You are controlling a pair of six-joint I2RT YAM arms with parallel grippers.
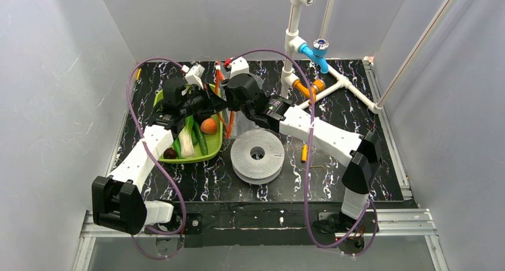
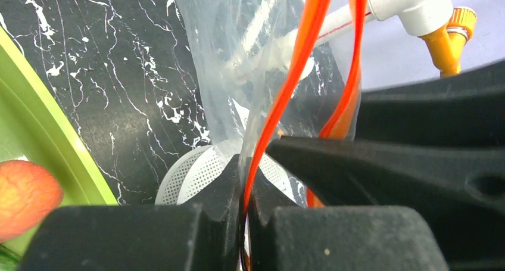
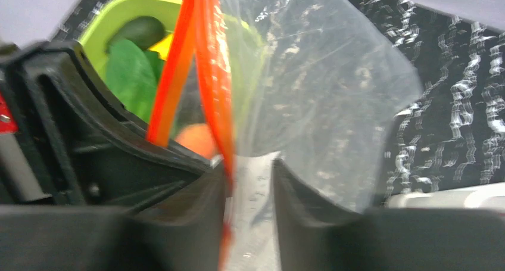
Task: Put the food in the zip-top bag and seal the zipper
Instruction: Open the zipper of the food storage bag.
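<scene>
The clear zip-top bag (image 1: 239, 127) (image 2: 238, 56) (image 3: 321, 92) hangs upright between my two grippers, just right of the green tray. Its orange-red zipper (image 2: 298, 62) (image 3: 211, 62) is parted into two strips. My left gripper (image 1: 215, 106) (image 2: 245, 171) is shut on one strip. My right gripper (image 1: 233, 107) (image 3: 249, 164) stands with a gap between its fingers; clear film runs through that gap and the other strip lies against its left finger. The food lies in the tray: an orange-red fruit (image 1: 208, 125) (image 2: 27, 196), a leafy stalk (image 1: 187, 141), green peppers (image 1: 201, 139) and an eggplant (image 1: 170, 153).
The green tray (image 1: 211, 155) sits at the left, a white perforated disc (image 1: 257, 155) just below the bag. A small yellow stick (image 1: 304, 153) lies right of the disc. White pipework with an orange fitting (image 1: 309, 89) and a blue valve (image 1: 315, 50) stands at the back right.
</scene>
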